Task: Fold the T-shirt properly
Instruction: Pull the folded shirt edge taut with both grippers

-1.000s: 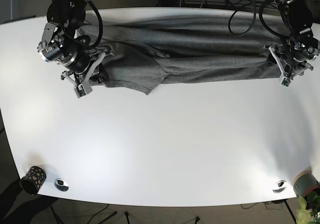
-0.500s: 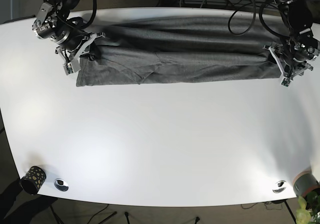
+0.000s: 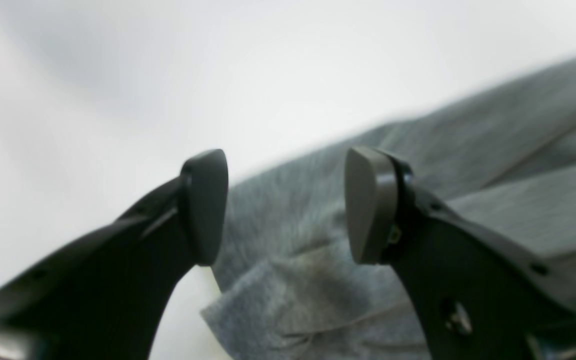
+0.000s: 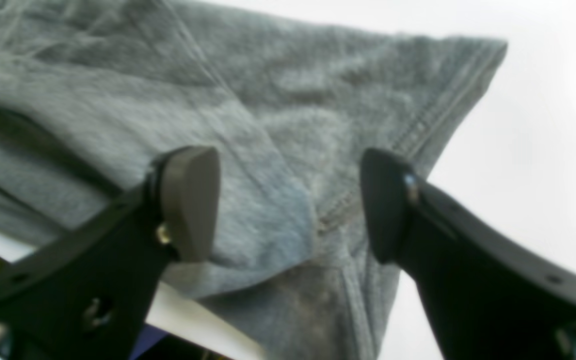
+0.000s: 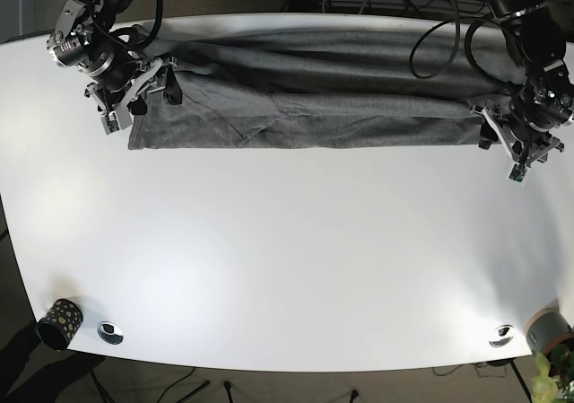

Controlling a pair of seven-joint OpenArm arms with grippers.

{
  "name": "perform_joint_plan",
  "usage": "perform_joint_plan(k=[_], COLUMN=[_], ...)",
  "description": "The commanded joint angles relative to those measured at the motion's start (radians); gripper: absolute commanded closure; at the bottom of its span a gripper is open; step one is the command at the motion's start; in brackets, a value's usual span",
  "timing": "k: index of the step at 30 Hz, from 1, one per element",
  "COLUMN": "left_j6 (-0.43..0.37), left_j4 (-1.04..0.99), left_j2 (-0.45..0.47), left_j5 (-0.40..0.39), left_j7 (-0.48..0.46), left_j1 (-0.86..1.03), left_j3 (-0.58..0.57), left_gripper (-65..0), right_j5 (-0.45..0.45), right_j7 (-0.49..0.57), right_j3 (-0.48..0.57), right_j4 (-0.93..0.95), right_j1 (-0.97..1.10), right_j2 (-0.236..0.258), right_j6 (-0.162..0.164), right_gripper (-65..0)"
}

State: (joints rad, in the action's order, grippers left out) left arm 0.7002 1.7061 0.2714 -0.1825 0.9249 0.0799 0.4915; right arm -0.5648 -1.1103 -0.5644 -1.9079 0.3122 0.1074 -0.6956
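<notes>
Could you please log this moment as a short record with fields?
garment: grey T-shirt, stretched in a long band across the far side of the white table
left gripper: jaws open, at the shirt's end
right gripper: jaws open, over the hemmed corner
near edge: patterned cup
fold state: unfinished

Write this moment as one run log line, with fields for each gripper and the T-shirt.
left gripper: open, over shirt end | right gripper: open, over hem corner | T-shirt: long folded band on table, not gripped
</notes>
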Motion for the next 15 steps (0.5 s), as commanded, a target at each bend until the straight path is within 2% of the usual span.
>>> perform_joint_plan(k=[1, 7, 10, 15], left_j6=[-0.002, -0.002, -0.002, -0.002], left_j4=[0.053, 0.101, 0.102, 0.099], left_j2=[0.016, 0.013, 0.013, 0.016], left_j5=[-0.024, -0.07, -0.071, -0.07], left_j7=[0.0, 0.104, 0.113, 0.113], left_j1=[-0.004, 0.042, 0.097, 0.185], left_j3=[0.009, 0.016, 0.011, 0.014], left_gripper=[-34.2, -33.9, -33.9, -33.9], right_j5=[-0.021, -0.014, -0.014, -0.013], right_j7=[0.017, 0.017, 0.02, 0.02], right_j3=[0.036, 0.142, 0.182, 0.191], right_j4=[-0.025, -0.017, -0.015, 0.049], right_j1=[-0.005, 0.002, 0.012, 0.017], right_j2=[-0.002, -0.001, -0.001, -0.004], right_j6=[-0.003, -0.003, -0.003, -0.003], right_gripper=[-44.5, -44.4, -44.4, -44.4])
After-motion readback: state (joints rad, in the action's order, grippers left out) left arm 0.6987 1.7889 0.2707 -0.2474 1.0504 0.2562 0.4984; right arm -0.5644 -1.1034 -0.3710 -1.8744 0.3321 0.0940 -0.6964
